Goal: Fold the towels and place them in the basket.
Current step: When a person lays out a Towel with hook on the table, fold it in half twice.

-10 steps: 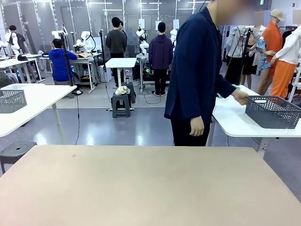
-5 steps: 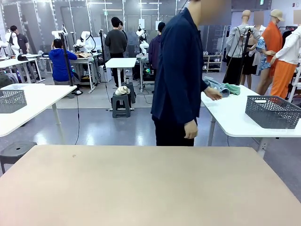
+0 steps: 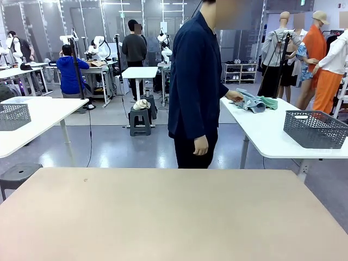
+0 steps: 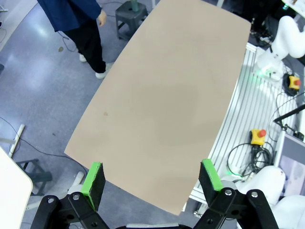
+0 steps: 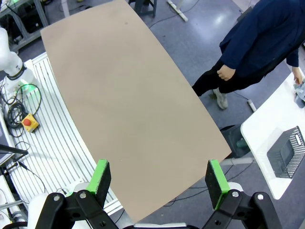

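Arms parked high: left jaws fully apart, green pads (image 4: pixel 93 179) holding nothing, above the beige worktop (image 4: pixel 162 95); right jaws likewise wide and empty. The towels (image 3: pixel 249 101) lay bunched on the white side worktop (image 3: pixel 266 136) under the person's hand (image 3: pixel 235 97), well apart from both jaws. The basket (image 3: pixel 315 129) sat on that same worktop. Judged soft, light, limp: pinch at 1 corner.
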Motion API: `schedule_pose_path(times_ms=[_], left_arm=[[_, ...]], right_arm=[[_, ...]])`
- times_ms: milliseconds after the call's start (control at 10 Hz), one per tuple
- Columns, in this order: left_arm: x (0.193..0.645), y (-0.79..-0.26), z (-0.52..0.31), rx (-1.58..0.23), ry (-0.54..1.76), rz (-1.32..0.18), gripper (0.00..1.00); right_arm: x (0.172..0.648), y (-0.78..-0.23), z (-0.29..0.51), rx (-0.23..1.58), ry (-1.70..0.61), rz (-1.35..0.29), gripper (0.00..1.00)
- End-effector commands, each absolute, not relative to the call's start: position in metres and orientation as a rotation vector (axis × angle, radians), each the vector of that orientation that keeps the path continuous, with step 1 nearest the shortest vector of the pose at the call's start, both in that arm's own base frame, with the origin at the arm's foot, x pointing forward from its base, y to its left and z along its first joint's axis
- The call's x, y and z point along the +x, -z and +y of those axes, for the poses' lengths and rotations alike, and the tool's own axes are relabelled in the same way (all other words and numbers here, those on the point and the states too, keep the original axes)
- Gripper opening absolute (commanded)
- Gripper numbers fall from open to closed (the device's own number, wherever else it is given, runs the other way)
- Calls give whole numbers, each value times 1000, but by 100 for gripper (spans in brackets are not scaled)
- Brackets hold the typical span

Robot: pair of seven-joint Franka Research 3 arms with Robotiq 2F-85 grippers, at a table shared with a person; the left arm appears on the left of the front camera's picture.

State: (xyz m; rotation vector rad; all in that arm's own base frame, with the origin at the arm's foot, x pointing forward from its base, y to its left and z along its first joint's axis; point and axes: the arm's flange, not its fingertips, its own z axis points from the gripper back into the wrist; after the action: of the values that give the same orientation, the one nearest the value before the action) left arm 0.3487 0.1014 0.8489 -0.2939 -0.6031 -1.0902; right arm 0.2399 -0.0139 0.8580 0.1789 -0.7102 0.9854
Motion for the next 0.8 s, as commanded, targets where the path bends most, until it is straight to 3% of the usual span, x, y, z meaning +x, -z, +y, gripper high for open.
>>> schedule_pose_path(times_ms=[0, 700], left_arm=[[348, -849, 102, -293, 1089, -605, 100], [348, -849, 102, -293, 1089, -605, 100]], right_arm=[[241, -857, -13, 183, -1002, -709, 100], [241, -857, -13, 183, -1002, -709, 100]])
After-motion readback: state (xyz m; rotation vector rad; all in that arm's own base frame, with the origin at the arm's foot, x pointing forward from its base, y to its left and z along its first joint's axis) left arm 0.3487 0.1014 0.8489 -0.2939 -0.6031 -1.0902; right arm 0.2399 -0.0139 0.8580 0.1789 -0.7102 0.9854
